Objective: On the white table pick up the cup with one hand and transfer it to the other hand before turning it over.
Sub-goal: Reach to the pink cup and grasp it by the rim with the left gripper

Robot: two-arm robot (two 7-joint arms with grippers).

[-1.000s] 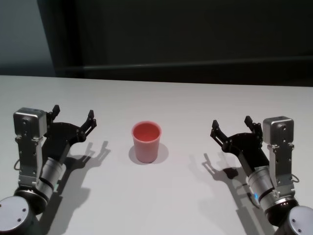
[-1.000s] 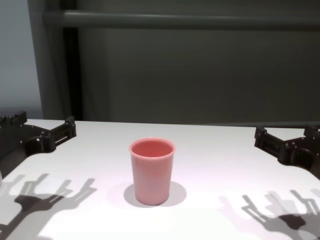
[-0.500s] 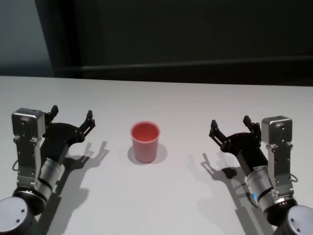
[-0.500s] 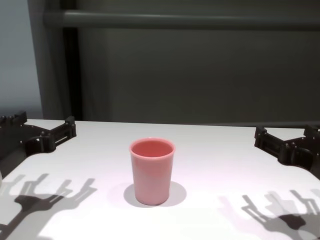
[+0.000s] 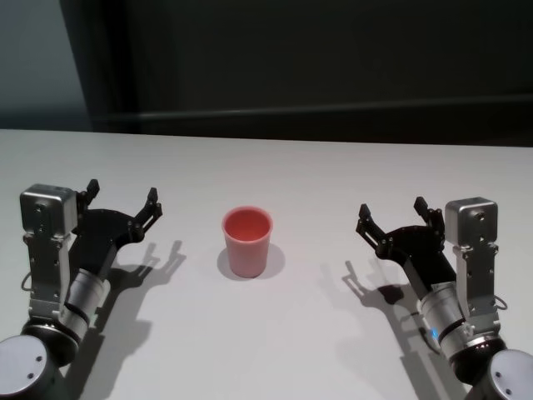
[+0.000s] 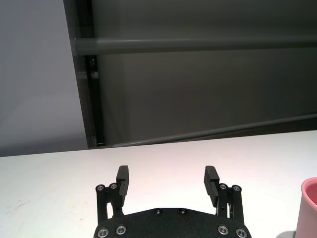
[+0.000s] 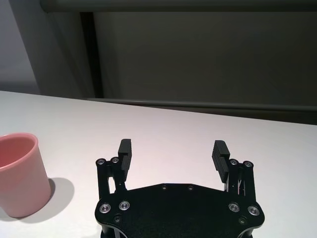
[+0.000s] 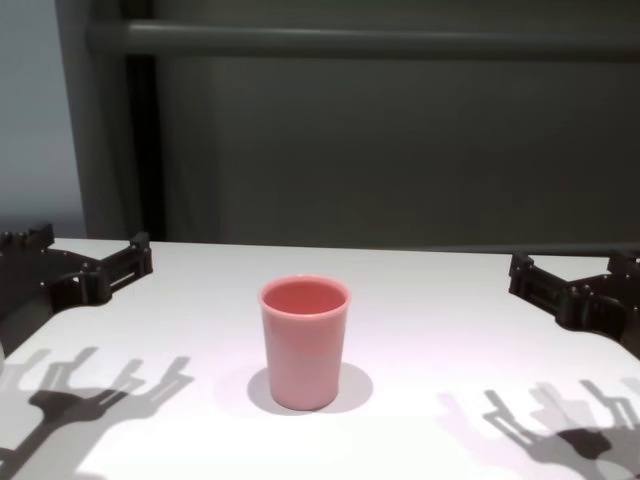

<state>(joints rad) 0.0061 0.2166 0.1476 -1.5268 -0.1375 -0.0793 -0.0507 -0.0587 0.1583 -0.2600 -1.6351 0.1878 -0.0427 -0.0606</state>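
The salmon-pink cup (image 5: 247, 241) stands upright, mouth up, in the middle of the white table (image 5: 283, 175). It also shows in the chest view (image 8: 304, 342), at the edge of the left wrist view (image 6: 309, 208) and in the right wrist view (image 7: 20, 173). My left gripper (image 5: 122, 197) is open and empty, held above the table to the cup's left, apart from it. My right gripper (image 5: 391, 213) is open and empty, held above the table to the cup's right, apart from it. Both grippers' open fingers show in their own wrist views, left (image 6: 167, 178) and right (image 7: 172, 151).
A dark wall with a horizontal rail (image 8: 380, 40) runs behind the table's far edge. The grippers cast shadows on the tabletop beside the cup.
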